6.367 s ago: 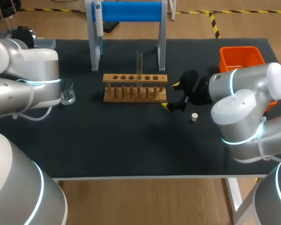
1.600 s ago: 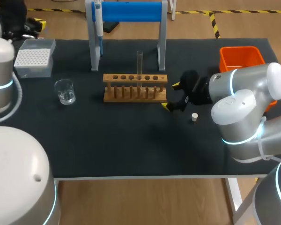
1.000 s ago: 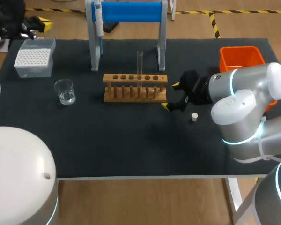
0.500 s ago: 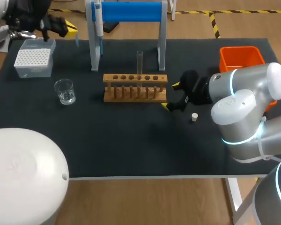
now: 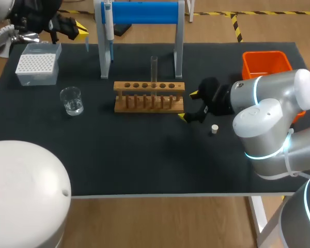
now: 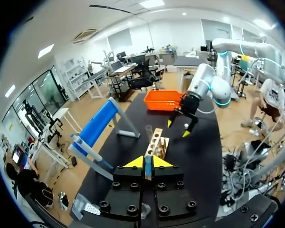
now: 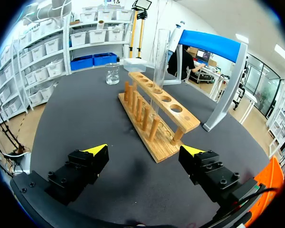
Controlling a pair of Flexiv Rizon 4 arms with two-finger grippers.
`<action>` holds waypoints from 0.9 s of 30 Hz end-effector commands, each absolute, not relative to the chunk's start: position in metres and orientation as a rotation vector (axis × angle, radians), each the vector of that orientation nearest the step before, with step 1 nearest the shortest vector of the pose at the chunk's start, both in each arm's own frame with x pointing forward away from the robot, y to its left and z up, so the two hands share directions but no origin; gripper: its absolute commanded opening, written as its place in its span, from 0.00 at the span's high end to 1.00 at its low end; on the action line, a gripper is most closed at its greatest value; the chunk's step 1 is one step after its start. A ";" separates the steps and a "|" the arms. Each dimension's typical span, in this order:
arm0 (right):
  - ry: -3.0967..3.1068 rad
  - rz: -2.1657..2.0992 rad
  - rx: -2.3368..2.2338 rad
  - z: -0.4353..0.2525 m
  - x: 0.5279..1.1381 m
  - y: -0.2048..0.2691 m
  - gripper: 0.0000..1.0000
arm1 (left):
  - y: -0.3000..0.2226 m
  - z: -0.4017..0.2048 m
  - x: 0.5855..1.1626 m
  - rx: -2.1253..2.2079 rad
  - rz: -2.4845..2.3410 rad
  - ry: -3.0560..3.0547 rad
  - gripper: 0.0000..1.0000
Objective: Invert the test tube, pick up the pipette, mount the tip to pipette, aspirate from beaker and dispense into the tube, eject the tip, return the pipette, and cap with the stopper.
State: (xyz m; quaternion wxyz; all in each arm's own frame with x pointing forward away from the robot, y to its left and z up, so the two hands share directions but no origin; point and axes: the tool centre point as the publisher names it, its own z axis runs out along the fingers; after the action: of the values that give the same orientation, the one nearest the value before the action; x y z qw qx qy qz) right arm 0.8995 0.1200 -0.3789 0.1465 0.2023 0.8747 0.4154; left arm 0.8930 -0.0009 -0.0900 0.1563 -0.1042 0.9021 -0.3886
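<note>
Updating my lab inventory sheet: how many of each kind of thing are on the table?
Test tube: 1
Wooden rack: 1
Beaker: 1
Tip box: 1
Pipette: 1
Blue stand: 1
Orange bin: 1
Stopper: 1
Total: 8

At the upper left, the left gripper (image 5: 75, 32) hung over the bench's (image 5: 144, 155) far edge beside the tip box (image 5: 37, 63), a thin blue piece (image 5: 86, 45) at its yellow tips. Right of centre, the right gripper (image 5: 188, 105) lay spread between the wooden rack (image 5: 149, 96) and the white stopper (image 5: 214, 128).
</note>
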 end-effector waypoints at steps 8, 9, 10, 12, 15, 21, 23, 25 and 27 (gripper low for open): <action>2.523 1.192 0.581 -0.377 0.900 0.119 0.00 | -0.009 -0.089 0.888 -0.284 -1.083 2.620 1.00; 2.523 1.192 0.581 -0.377 0.900 0.119 0.00 | -0.011 -0.087 0.886 -0.276 -1.079 2.626 1.00; 2.523 1.192 0.581 -0.377 0.900 0.119 0.00 | -0.017 -0.084 0.881 -0.248 -1.068 2.635 1.00; 2.523 1.192 0.581 -0.377 0.900 0.119 0.00 | -0.026 -0.080 0.875 -0.256 -1.063 2.644 1.00; 2.523 1.192 0.581 -0.377 0.900 0.119 0.00 | -0.040 -0.076 0.866 -0.250 -1.049 2.650 1.00; 2.523 1.192 0.581 -0.377 0.900 0.119 0.00 | -0.077 -0.064 0.848 -0.225 -1.025 2.658 1.00; 2.523 1.192 0.581 -0.377 0.900 0.119 0.00 | -0.091 -0.062 0.843 -0.203 -1.022 2.674 1.00; 2.523 1.192 0.581 -0.377 0.900 0.119 0.00 | -0.103 -0.062 0.839 -0.194 -1.036 2.674 1.00; 2.523 1.192 0.581 -0.377 0.900 0.119 0.00 | -0.113 -0.062 0.837 -0.179 -1.049 2.671 1.00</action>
State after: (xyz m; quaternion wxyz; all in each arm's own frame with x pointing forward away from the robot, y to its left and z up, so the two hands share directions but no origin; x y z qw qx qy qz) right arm 0.8995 0.1200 -0.3788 0.1465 0.2023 0.8747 0.4154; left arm 0.8329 -0.0987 -0.0609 0.1320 -0.0612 0.9200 -0.3639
